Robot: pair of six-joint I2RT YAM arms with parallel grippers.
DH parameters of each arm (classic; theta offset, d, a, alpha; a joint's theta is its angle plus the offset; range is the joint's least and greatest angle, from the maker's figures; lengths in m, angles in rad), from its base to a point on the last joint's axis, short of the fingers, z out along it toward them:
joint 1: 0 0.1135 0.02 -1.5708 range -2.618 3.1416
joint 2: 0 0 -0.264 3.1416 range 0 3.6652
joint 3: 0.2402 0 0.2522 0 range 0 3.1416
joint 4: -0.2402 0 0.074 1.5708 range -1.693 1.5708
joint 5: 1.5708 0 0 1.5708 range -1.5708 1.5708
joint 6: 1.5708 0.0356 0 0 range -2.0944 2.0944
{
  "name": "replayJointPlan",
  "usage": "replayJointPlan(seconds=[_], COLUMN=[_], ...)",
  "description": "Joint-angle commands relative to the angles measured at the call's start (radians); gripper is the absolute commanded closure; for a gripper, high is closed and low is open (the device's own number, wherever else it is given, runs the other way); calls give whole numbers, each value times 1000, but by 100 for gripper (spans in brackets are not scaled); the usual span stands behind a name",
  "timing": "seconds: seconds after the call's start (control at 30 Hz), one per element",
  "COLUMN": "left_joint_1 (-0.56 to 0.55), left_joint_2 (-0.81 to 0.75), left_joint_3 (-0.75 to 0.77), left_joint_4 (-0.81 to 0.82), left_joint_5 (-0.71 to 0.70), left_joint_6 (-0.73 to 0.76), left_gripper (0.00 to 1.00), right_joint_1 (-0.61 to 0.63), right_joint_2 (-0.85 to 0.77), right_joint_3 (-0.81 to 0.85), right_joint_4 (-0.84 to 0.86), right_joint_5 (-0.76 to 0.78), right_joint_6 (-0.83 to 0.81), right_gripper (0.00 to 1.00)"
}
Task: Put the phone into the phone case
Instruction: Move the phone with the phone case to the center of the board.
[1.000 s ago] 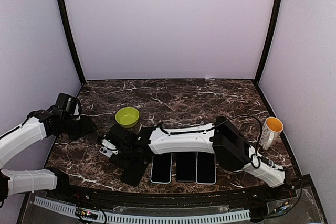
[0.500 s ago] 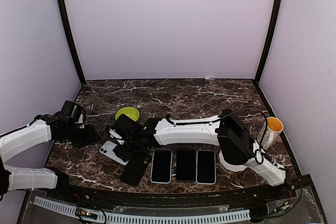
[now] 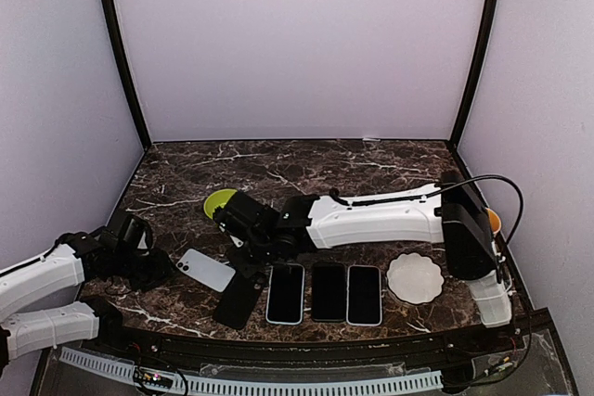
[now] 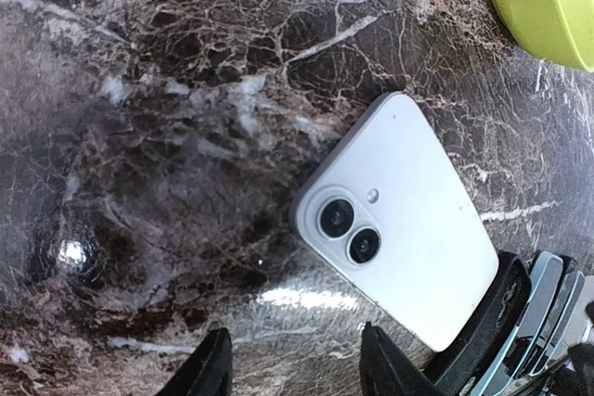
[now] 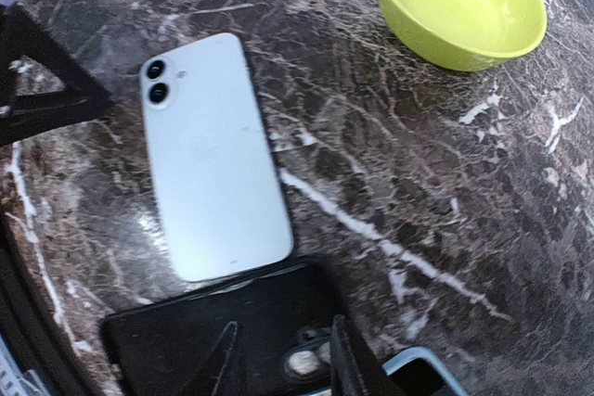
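Note:
A white phone [image 3: 206,269] lies face down on the marble table, its twin camera lenses toward the left; it also shows as the phone [image 4: 399,238] and the phone [image 5: 209,155]. The black phone case [image 3: 239,301] lies just to its right near the front edge, seen up close as the case [image 5: 223,340]. My left gripper [image 3: 158,266] [image 4: 297,368] stands open just left of the phone, with only bare table between its fingers. My right gripper [image 3: 249,255] [image 5: 283,364] hovers open above the case's camera cut-out and holds nothing.
Three phones [image 3: 329,292] lie face up in a row right of the case. A white scalloped plate [image 3: 415,277] sits at the front right. A green bowl [image 3: 220,201] [image 5: 459,2] stands behind the right gripper. An orange mug [image 3: 493,220] peeks out behind the right arm.
The right gripper has drawn back to the right, uncovering the plate. The left gripper has come nearer to the phone.

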Motion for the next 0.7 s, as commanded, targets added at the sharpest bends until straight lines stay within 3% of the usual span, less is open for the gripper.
replayJointPlan(seconds=[0.0, 0.27, 0.5, 0.67], left_joint_1=[-6, -6, -6, -6], left_joint_2=[-11, 18, 22, 57], left_joint_3=[-24, -35, -58, -71], left_joint_4=[17, 45, 71, 100], left_joint_5=[-9, -10, -11, -11], left_joint_6=[-24, -5, 0, 8], left_gripper=[54, 54, 55, 54], right_joint_1=[115, 172, 175, 170], right_joint_2=[-30, 18, -41, -52], right_joint_3=[-80, -124, -243, -237], right_joint_4=[60, 24, -22, -122], right_joint_5=[7, -32, 14, 66], right_joint_6=[96, 188, 199, 165], right_gripper=[74, 85, 87, 87])
